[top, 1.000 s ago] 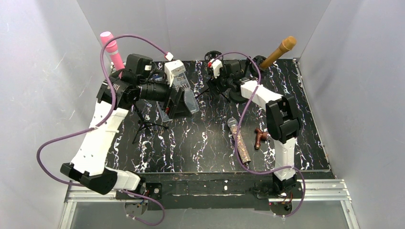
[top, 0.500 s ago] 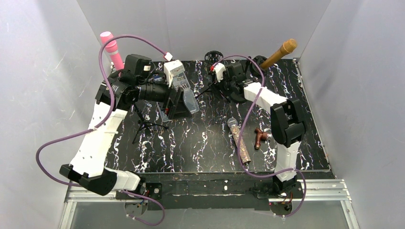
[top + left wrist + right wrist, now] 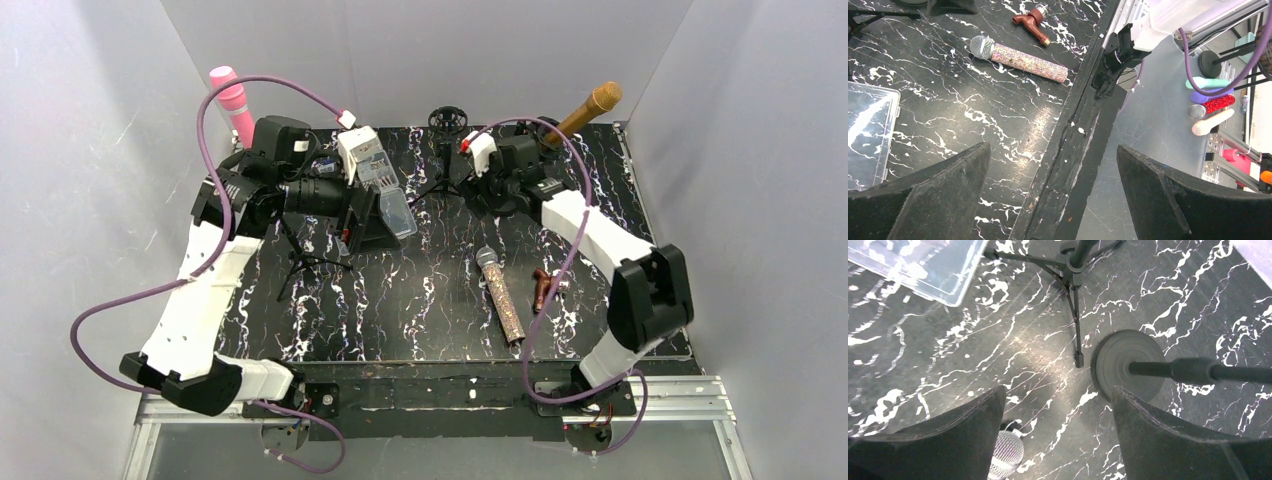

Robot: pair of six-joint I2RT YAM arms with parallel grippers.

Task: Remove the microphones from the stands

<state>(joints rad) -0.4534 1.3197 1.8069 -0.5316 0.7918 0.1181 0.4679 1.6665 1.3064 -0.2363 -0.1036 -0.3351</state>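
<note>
Hovering wide open and empty, right gripper (image 3: pixel 1058 395) hangs over the stand base (image 3: pixel 1128 365), probably lining up for the gold microphone (image 3: pixel 592 105) clipped just beyond it. Left gripper (image 3: pixel 1052 147) is open, empty and out of the way.

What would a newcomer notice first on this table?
A pink microphone stands up at the back left corner and a gold microphone at the back right. A glittery microphone lies flat on the black marbled table, between the white left arm and right arm.
</note>
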